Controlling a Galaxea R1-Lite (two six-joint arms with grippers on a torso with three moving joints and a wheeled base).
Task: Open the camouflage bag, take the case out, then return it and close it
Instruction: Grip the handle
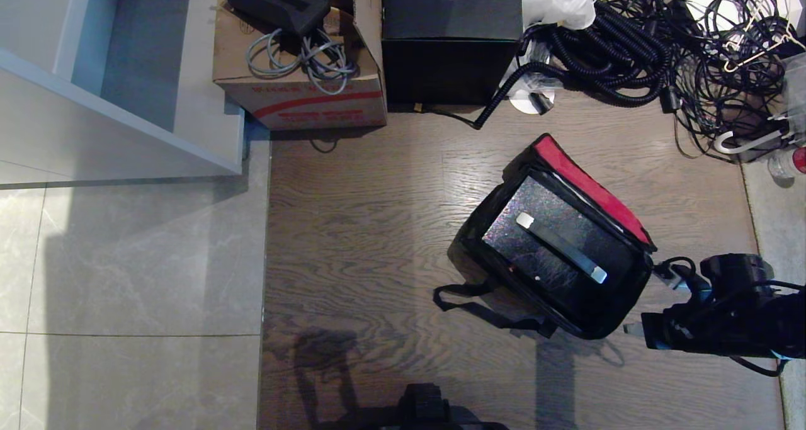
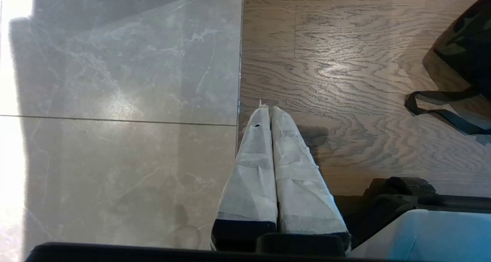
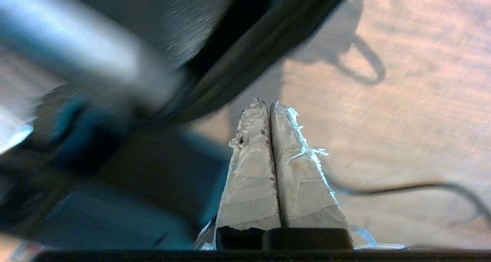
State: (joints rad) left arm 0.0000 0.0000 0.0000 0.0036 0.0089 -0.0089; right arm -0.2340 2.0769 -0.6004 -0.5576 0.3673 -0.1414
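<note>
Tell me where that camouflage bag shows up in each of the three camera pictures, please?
Head view: the camouflage bag stands open on the wooden floor, right of centre, with the case inside.
Left wrist view: only a corner of the bag and a strap show, at the right edge.
Right wrist view: the bag shows blurred and close up, at the upper left.
Shared landmark: the wooden floor.

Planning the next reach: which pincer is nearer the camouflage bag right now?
Right. The right pincer, shut and empty, sits just beside the camouflage bag at its near right corner. The left pincer, shut, hangs over the floor seam, well off to the bag's left.
</note>
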